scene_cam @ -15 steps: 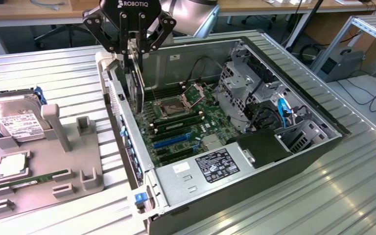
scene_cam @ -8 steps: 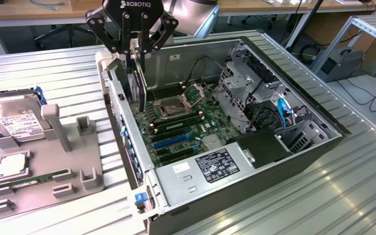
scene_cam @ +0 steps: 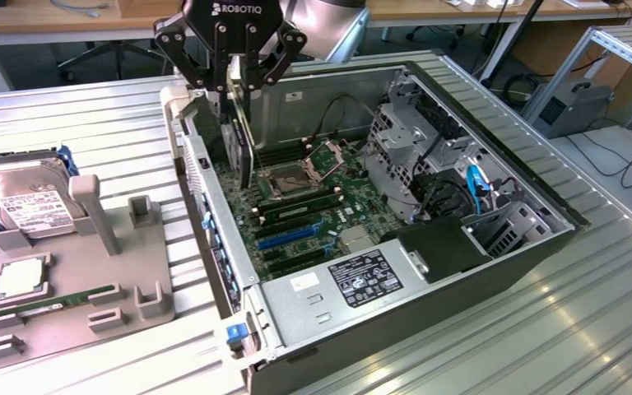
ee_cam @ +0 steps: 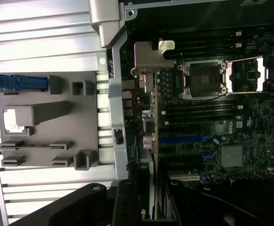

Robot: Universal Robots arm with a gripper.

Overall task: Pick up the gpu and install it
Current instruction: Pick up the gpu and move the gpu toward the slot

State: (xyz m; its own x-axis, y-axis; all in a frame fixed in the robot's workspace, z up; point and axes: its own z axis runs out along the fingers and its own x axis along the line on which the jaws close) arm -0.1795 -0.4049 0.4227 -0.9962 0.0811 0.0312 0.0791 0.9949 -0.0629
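The gpu [scene_cam: 246,152] is a thin dark card that hangs on edge, with its silver end bracket [ee_cam: 147,59] toward the case's rear wall. My gripper [scene_cam: 236,85] is shut on its top edge, just above the open computer case [scene_cam: 513,247]. The card's lower edge is inside the case over the motherboard [scene_cam: 305,214], between the rear wall and the CPU socket [scene_cam: 294,178]. In the wrist view the card [ee_cam: 151,141] appears edge-on, running past the blue expansion slot [ee_cam: 184,139], with my dark fingers [ee_cam: 127,205] on both sides of it. Whether the card touches a slot I cannot tell.
On the ribbed metal table, at the exterior view's left, a grey fixture [scene_cam: 108,271] holds a hard drive [scene_cam: 25,202], a processor [scene_cam: 20,281] and a green memory stick [scene_cam: 62,302]. Inside the case are a drive cage [scene_cam: 404,140], cables and a labelled power supply [scene_cam: 365,277].
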